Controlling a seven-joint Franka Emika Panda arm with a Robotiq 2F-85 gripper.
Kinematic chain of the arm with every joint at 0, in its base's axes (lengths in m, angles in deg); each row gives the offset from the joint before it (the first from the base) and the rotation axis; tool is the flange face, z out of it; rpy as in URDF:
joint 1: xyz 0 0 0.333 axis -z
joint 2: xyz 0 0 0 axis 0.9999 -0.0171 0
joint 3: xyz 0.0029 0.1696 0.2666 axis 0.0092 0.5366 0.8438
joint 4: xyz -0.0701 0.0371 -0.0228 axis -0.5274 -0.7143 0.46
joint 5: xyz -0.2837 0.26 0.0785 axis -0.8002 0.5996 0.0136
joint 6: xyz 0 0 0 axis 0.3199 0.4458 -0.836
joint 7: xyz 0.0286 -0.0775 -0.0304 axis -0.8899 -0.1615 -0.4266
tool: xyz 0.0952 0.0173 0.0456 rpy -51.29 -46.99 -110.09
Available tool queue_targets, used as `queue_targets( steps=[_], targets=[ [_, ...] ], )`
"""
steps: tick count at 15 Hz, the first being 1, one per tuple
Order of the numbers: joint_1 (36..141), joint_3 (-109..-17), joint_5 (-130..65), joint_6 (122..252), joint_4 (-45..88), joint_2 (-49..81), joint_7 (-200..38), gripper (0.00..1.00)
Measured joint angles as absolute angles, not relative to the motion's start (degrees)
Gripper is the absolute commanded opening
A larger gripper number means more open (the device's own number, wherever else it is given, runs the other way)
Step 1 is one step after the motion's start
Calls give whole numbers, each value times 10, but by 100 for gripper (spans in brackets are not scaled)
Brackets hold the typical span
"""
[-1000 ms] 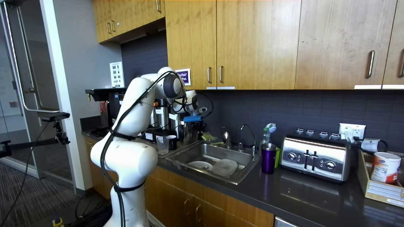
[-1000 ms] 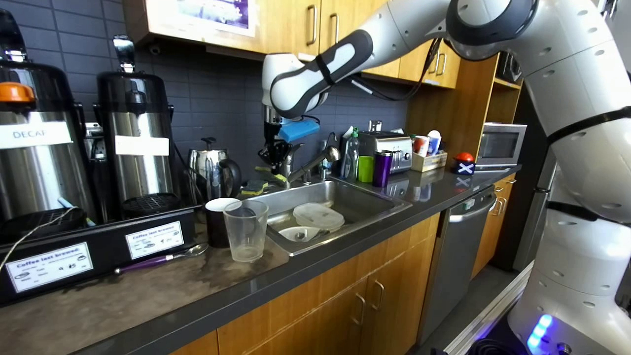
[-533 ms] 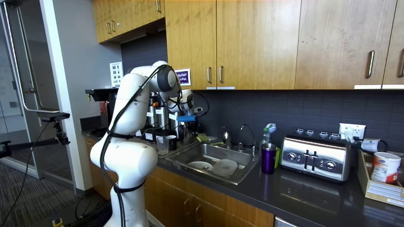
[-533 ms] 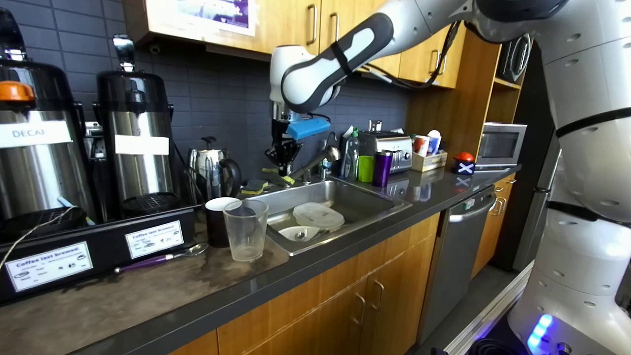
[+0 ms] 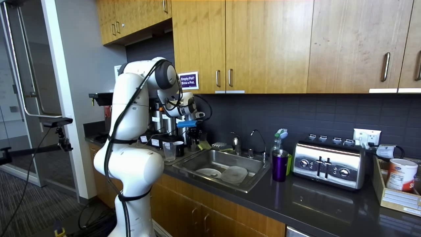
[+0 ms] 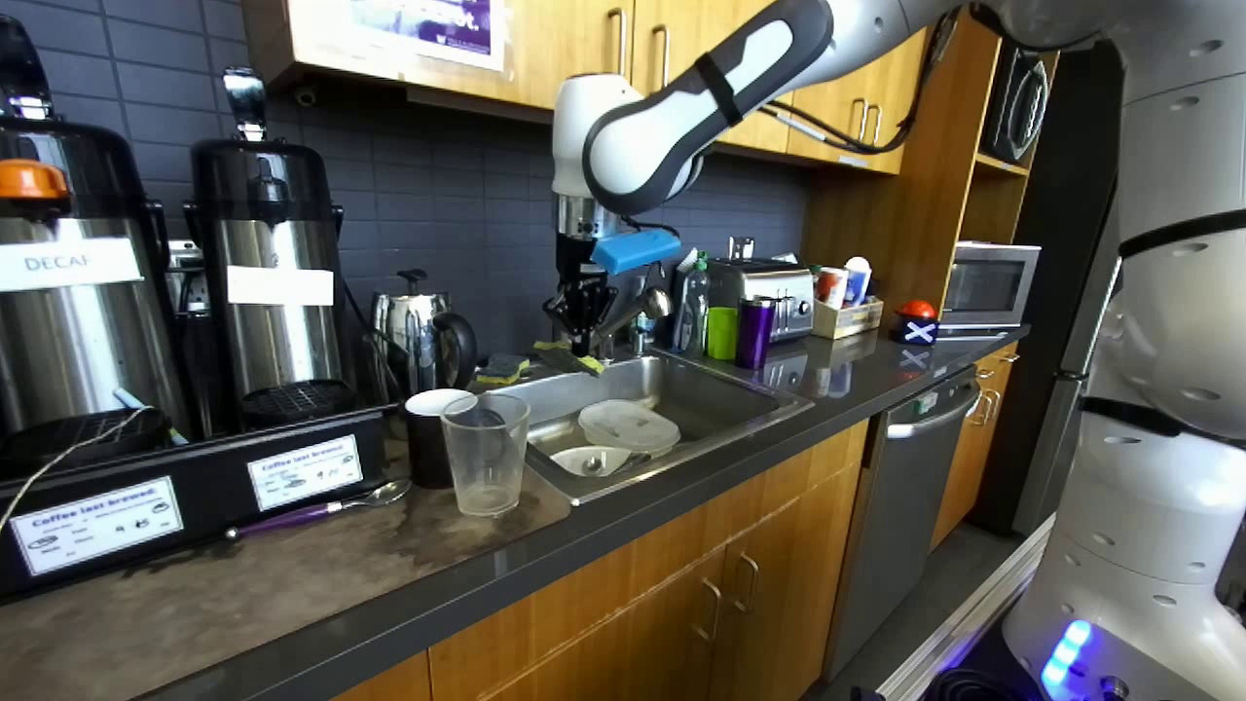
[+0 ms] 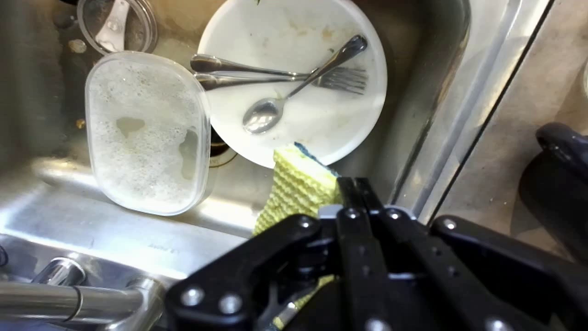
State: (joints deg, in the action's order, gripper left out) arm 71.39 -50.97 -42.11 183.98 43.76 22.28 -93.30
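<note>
My gripper (image 7: 353,181) is shut on a yellow sponge (image 7: 298,195) with a dark green scrub side, which sticks out to the left of the fingertips in the wrist view. In an exterior view the gripper (image 6: 580,346) points down and the sponge (image 6: 558,357) hangs at its tips, above the sink's back left corner. The gripper (image 5: 193,141) and sponge (image 5: 204,145) also show in an exterior view (image 5: 197,131). Below, in the sink (image 6: 681,375), are a white plate (image 7: 294,27) with forks and a spoon, and a clear plastic container (image 7: 151,138) of cloudy water.
Another sponge (image 6: 501,368) lies behind the sink's left rim. A faucet (image 6: 633,316) stands close behind the gripper. A steel kettle (image 6: 414,336), black mug (image 6: 428,458) and clear cup (image 6: 487,467) stand left; a purple tumbler (image 6: 754,333) and toaster (image 5: 329,164) right.
My gripper has moved forward from the back wall toward the sink's front left, carrying the sponge along with it. The arm has folded back; the other objects have stayed put.
</note>
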Motion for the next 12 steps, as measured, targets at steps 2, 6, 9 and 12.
queue_targets(
  steps=[2, 6, 9, 12],
  targets=[
    [714, -505, -421, 1839, 457, 237, -939, 1],
    [714, -497, -420, 1835, 492, 262, -950, 1],
    [714, -495, -410, 1829, 520, 280, -952, 1],
    [717, -494, -393, 1823, 548, 298, -952, 1]
  ],
)
